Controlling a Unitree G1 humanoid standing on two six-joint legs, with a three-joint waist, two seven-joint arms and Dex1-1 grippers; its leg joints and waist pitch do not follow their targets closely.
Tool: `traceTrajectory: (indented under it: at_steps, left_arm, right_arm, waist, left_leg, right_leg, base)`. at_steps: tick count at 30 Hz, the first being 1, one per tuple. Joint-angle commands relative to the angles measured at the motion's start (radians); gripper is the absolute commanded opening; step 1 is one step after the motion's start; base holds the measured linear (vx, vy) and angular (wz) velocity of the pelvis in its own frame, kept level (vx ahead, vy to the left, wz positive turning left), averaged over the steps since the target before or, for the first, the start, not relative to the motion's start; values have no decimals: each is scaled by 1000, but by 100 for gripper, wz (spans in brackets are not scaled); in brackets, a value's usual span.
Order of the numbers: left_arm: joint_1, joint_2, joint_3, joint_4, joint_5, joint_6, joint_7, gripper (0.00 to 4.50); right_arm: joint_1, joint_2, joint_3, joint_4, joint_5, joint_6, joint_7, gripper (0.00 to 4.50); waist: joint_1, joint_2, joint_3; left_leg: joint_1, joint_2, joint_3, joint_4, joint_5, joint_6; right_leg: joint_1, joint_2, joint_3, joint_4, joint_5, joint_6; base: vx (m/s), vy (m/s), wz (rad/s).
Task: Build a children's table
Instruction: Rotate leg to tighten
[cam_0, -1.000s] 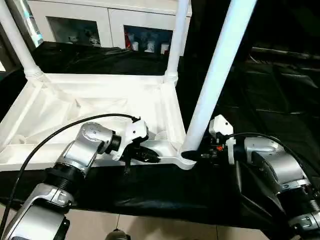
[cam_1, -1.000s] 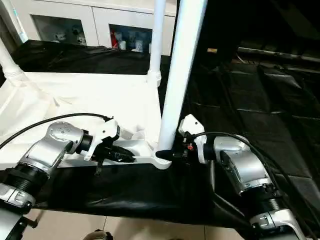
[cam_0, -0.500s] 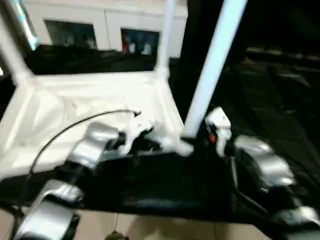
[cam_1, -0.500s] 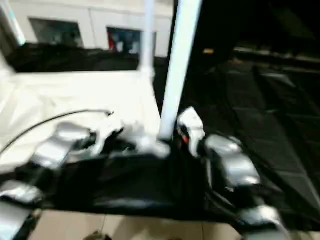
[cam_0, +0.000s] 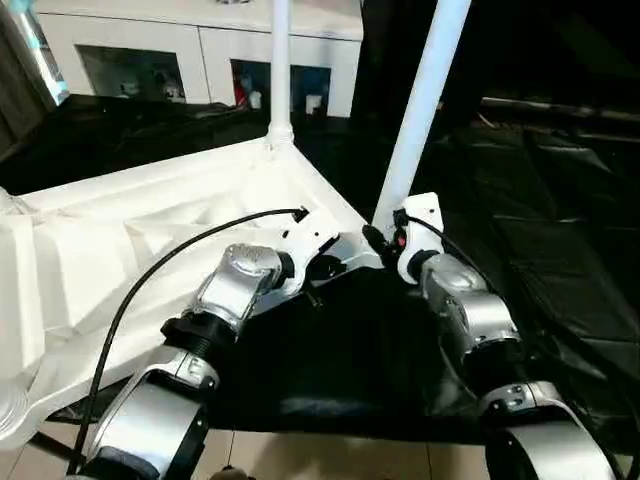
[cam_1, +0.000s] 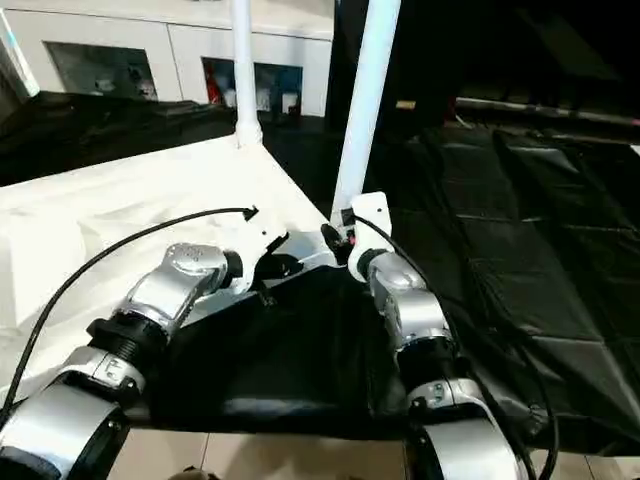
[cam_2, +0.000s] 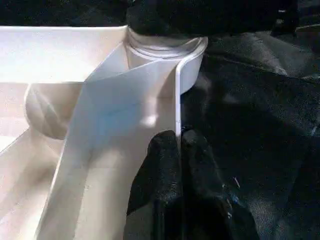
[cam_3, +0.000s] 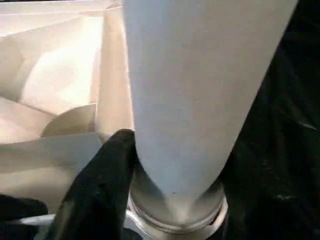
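Left eye view is showing the tabletop (cam_0: 150, 230) lying underside-up on black sheeting (cam_0: 560, 250), two legs (cam_0: 420, 105) standing in sockets; left gripper (cam_2: 179, 150) is pinching the tabletop's rim, right gripper (cam_3: 150, 165) is straddling the near leg's base, others unseen
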Motion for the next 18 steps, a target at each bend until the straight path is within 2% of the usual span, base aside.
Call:
traceTrajectory:
  at_steps: [1,3,5,7,9,11,14,18]
  left_arm:
    - [-7,-5,-31,-11,-26,-54,-87,0]
    - [9,28,-34,-35,-41,-59,-158,0]
    - [22,56,-39,-54,-50,-66,-214,0]
    - [36,85,-43,-74,-63,-87,-276,0]
    - [57,125,-39,-111,-95,-95,-367,0]
    - [66,149,-37,-130,-111,-94,-415,0]
    - [84,195,-49,-157,-124,-88,-497,0]
    - [105,229,-54,-195,-146,-65,-559,0]
  right_arm:
    - [16,-3,61,2,22,12,112,303]
    - [28,-54,82,-34,25,11,209,303]
    - [43,-96,106,-68,23,11,295,303]
    - [64,-141,125,-114,30,8,381,303]
    - [95,-209,139,-182,52,7,505,303]
    - [114,-252,156,-224,63,7,583,303]
    - [146,-316,189,-292,81,20,694,303]
    - [159,-340,188,-330,106,41,749,303]
  waist:
    - [-1,0,-57]
    - [0,3,-58]
    - [2,3,-60]
    - [5,2,-66]
    - [7,1,-63]
    - [7,2,-61]
    - [12,4,-59]
    - [13,3,-55]
  left_leg:
    - [11,6,2,-74,-345,-14]
    - [9,6,2,-72,-325,-5]
    - [7,7,3,-69,-289,7]
    - [8,8,7,-61,-214,34]
    - [8,9,9,-59,-190,56]
    - [8,11,11,-60,-197,67]
    - [10,15,11,-62,-221,65]
    - [11,17,9,-67,-274,38]
  right_leg:
    - [37,-25,12,-78,-254,-166]
    - [40,-27,13,-75,-243,-171]
    - [44,-25,13,-68,-178,-187]
    - [47,-22,12,-53,-46,-224]
    - [50,-23,10,-51,-5,-244]
    - [48,-24,10,-52,-15,-254]
    - [48,-24,10,-54,-55,-256]
    - [43,-29,11,-61,-158,-242]
  base:
    - [0,0,0]
    - [0,0,0]
    - [0,0,0]
    - [0,0,0]
    - [0,0,0]
    - [0,0,0]
    - [0,0,0]
    - [0,0,0]
